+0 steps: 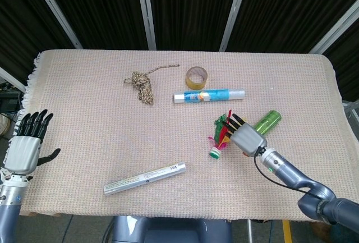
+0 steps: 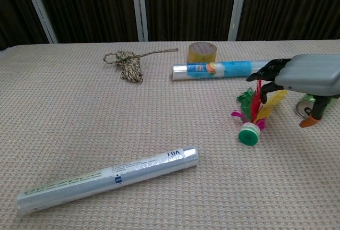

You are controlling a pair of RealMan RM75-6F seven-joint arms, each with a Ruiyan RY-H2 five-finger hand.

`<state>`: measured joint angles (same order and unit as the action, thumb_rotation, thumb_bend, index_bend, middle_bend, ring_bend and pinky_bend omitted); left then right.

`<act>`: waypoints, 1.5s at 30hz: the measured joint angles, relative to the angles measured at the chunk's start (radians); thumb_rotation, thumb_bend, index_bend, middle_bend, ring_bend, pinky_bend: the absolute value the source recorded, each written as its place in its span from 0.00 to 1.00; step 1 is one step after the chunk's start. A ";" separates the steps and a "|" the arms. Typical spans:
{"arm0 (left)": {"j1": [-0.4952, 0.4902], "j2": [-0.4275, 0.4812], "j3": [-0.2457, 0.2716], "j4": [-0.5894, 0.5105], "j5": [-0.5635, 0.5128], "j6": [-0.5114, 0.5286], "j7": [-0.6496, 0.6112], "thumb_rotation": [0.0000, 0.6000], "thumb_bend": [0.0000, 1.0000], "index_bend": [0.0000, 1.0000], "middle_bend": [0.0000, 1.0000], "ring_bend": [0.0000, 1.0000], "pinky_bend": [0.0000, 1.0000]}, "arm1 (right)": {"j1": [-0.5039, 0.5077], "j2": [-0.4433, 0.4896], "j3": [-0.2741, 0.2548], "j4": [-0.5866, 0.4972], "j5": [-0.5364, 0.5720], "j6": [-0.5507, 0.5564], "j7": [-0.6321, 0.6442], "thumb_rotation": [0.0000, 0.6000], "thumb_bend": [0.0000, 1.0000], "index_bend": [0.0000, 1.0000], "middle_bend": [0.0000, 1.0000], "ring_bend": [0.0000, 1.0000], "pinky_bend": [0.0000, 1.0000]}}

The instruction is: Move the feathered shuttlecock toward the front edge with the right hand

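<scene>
The right hand [image 1: 245, 137] hovers with fingers spread, holding nothing, over the feathers of the shuttlecock [image 1: 221, 136], which lies on the surface [image 1: 84, 114] beside the green can [image 1: 267, 121]. The left hand [image 1: 25, 145], fingers apart and empty, sits at the surface's left edge.

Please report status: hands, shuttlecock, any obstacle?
Right hand open above shuttlecock feathers, no grip. Left hand open, idle. Green can close beside.

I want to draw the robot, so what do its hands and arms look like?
Each hand has a boxy silver-grey back and thin black fingers. The right hand shows an orange tip underneath in the chest view, a grey tube-shaped arm, a thin black cable along the wrist and a tiny green light. The left hand looks the same, with a black thumb.
</scene>
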<state>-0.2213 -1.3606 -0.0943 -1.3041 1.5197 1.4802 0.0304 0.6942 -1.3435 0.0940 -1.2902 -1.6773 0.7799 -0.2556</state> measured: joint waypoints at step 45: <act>-0.029 -0.068 -0.038 0.092 -0.133 -0.099 0.080 1.00 0.19 0.00 0.00 0.00 0.00 | 0.271 -0.243 -0.125 0.494 -0.013 -0.118 0.260 1.00 0.25 0.68 0.32 0.22 0.45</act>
<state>-0.2505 -1.4286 -0.1318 -1.2119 1.3867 1.3812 0.1108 0.9648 -1.5867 -0.0306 -0.7958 -1.6904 0.6620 0.0047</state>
